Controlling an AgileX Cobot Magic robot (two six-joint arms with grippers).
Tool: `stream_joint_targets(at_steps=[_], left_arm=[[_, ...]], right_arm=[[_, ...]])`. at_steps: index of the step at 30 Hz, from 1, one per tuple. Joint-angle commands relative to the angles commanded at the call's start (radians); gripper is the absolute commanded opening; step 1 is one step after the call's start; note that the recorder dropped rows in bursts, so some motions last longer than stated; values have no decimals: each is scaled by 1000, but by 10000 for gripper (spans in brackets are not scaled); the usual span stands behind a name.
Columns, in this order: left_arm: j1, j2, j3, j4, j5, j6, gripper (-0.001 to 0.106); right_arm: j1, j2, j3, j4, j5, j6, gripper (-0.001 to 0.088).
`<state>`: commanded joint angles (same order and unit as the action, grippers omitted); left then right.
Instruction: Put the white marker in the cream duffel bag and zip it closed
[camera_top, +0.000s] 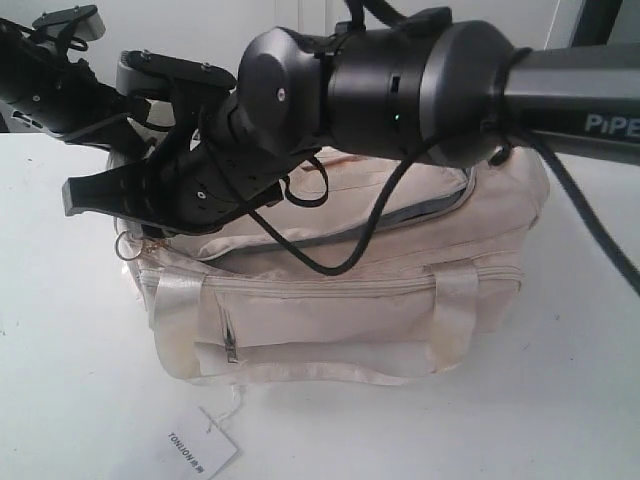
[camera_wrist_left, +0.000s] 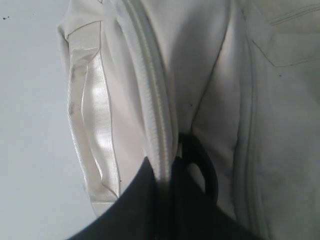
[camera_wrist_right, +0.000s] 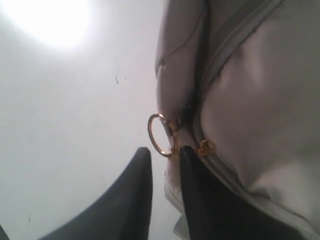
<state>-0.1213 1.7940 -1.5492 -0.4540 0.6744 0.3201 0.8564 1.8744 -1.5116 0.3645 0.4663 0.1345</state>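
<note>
Right gripper (camera_wrist_right: 165, 157), jaws slightly parted, hovered at the gold ring pull (camera_wrist_right: 162, 135) to work the zipper (camera_wrist_left: 155, 100) of the cream duffel bag (camera_top: 340, 300); left gripper (camera_wrist_left: 167, 152), jaws shut, pressed the fabric; white marker unseen, presumably inside.

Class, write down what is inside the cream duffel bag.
Nothing inside shows: the cream duffel bag is covered by its fabric and the arms above. No white marker is visible.

cream duffel bag (camera_top: 400, 300): upper left hidden behind arms (camera_top: 400, 80) | hang tag (camera_top: 203, 452): cut by lower edge | left gripper (camera_wrist_left: 167, 172): jaws shut
</note>
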Motion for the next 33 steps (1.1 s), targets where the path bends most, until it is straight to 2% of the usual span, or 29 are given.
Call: stream_joint_targets(at_steps=[4, 17, 19, 24, 33], left_arm=[[0, 0, 0, -2, 0, -2, 0], [0, 0, 0, -9, 0, -2, 0], [0, 0, 0, -9, 0, -2, 0], [0, 0, 0, -9, 0, -2, 0], [0, 0, 0, -9, 0, -2, 0]], right_arm=[[0, 18, 0, 13, -47, 0, 303], [0, 75, 0, 27, -83, 0, 296], [0, 75, 0, 27, -81, 0, 240], [0, 67, 0, 27, -68, 0, 4], [0, -10, -2, 4, -64, 0, 0]])
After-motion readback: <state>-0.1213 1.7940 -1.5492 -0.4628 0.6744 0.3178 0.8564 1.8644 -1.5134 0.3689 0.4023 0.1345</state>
